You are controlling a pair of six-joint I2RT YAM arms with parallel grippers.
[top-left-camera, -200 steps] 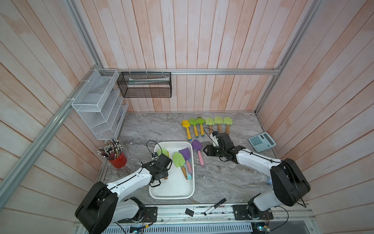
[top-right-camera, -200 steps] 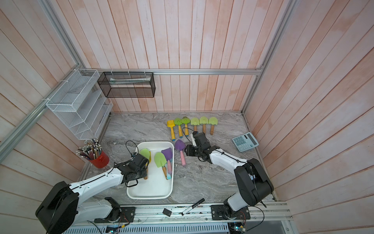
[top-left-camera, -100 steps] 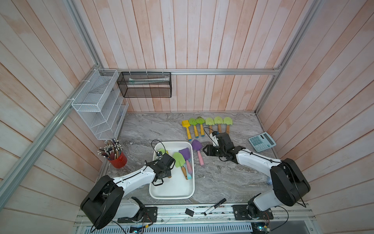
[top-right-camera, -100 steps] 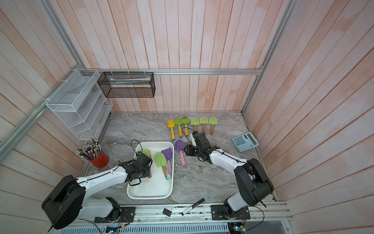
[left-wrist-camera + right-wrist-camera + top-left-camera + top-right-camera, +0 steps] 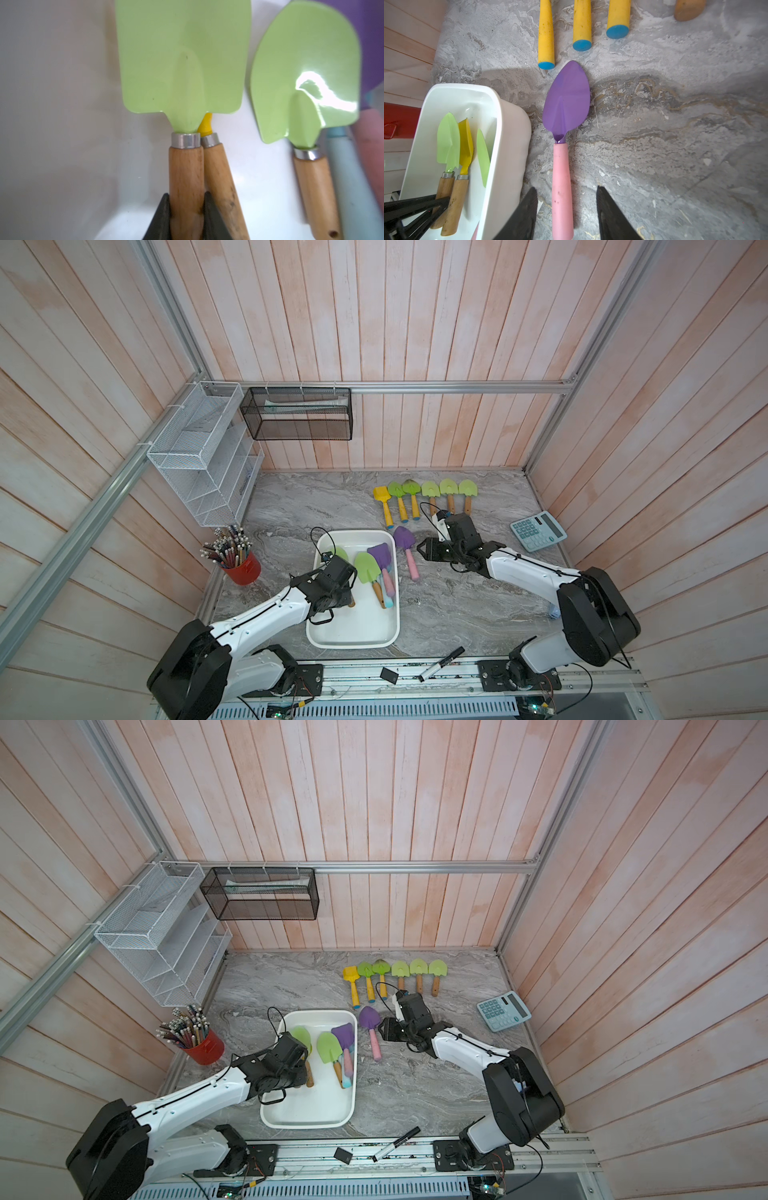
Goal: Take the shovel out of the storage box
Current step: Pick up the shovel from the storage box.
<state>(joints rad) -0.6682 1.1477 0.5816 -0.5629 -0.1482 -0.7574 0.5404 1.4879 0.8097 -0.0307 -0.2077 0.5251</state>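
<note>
Reaching low into the storage box point(image 5: 353, 645), the left gripper point(image 5: 186, 199) is clamped on the wooden handle of a green shovel point(image 5: 182, 62) lying inside. The right arm stretches low over the worktop point(image 5: 675, 145), and the right gripper point(image 5: 566, 188) is hovering part open beside a purple shovel point(image 5: 566, 99) by its pink handle.

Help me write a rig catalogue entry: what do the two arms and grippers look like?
The left arm and right arm share smooth white link shells and bulky black rounded joint housings. A thin black cable loops off each wrist. The left gripper and right gripper are black, with wedge-shaped fingers tapering to points.
</note>
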